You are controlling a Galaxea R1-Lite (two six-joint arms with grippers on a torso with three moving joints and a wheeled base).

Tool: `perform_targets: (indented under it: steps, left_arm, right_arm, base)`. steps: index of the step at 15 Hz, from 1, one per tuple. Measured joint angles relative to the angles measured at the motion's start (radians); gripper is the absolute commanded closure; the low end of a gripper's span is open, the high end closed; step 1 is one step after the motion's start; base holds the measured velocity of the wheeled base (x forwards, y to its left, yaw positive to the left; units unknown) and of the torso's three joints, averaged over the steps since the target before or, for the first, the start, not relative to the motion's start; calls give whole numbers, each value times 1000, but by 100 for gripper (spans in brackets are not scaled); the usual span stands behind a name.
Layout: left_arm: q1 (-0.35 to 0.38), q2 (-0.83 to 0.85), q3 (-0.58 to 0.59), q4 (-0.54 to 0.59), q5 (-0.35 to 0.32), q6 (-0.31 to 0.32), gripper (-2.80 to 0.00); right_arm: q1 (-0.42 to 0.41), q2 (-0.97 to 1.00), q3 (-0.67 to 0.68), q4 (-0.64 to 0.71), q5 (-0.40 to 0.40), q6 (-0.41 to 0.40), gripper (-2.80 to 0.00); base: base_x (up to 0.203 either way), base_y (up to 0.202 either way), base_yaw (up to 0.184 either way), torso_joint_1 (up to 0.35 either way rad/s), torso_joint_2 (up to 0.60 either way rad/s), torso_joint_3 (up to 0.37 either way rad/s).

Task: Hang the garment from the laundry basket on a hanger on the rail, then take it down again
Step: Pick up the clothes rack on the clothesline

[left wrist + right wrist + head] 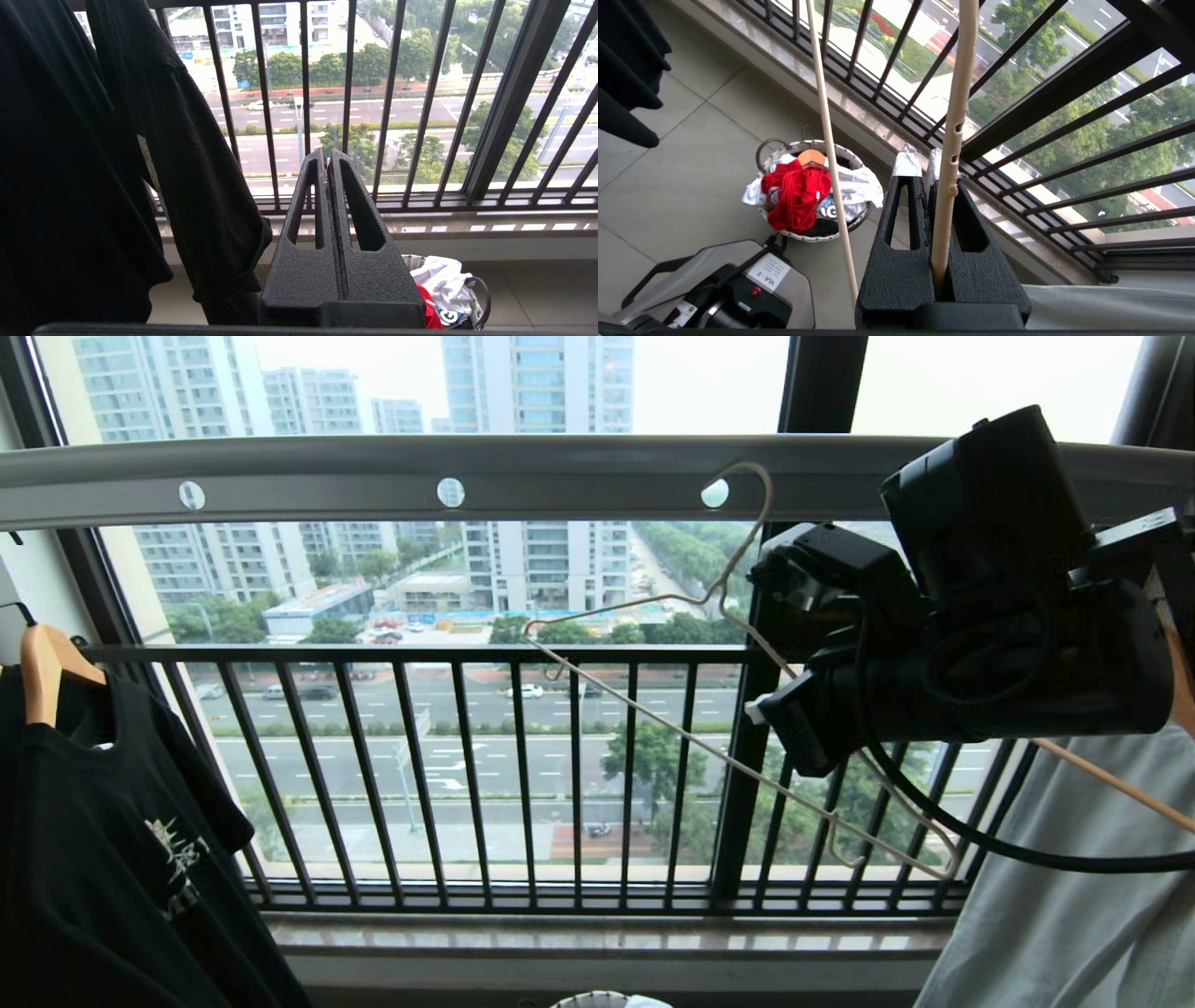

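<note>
A: From the head view, what is there?
B: The rail [579,476] runs across the top with round holes in it. The hanger [672,709] has its hook through one hole and hangs tilted. The right gripper [780,653] is raised at the hanger's right side, and its white-tipped fingers are in view here. A black T-shirt [103,859] hangs on a wooden hanger [42,667] at far left, a pale grey-blue garment [1074,896] at far right, the balcony railing [467,765] behind.

A: And the left wrist view?
B: The left gripper [327,156] is low beside the black T-shirt [93,163], fingers pressed together on nothing. The laundry basket [483,291] sits on the floor just past it, with a bit of the garment [429,308] showing red.

A: The right wrist view?
B: The right gripper [931,161] pinches one wire of the hanger [950,140] between its fingers. Well below, the garment [798,196] lies bunched in the laundry basket [808,235] on the floor, among white cloth
</note>
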State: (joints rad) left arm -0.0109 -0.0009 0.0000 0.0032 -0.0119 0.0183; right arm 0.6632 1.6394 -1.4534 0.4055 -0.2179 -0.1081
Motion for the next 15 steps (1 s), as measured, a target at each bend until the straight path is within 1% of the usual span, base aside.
perform_targets:
  steps: [8, 11, 15]
  left_arm:
    - [0, 0, 0, 0, -1, 0, 0]
    - [0, 0, 0, 0, 0, 0, 0]
    - [0, 0, 0, 0, 0, 0, 0]
  right_arm:
    - [37, -49, 65, 15, -26, 3, 0]
    - [49, -55, 93, 5, -50, 7, 0]
    - [69, -51, 101, -76, -84, 14, 0]
  base:
    - [0, 0, 0, 0, 0, 0]
    - [0, 0, 0, 0, 0, 0]
    - [0, 0, 0, 0, 0, 0]
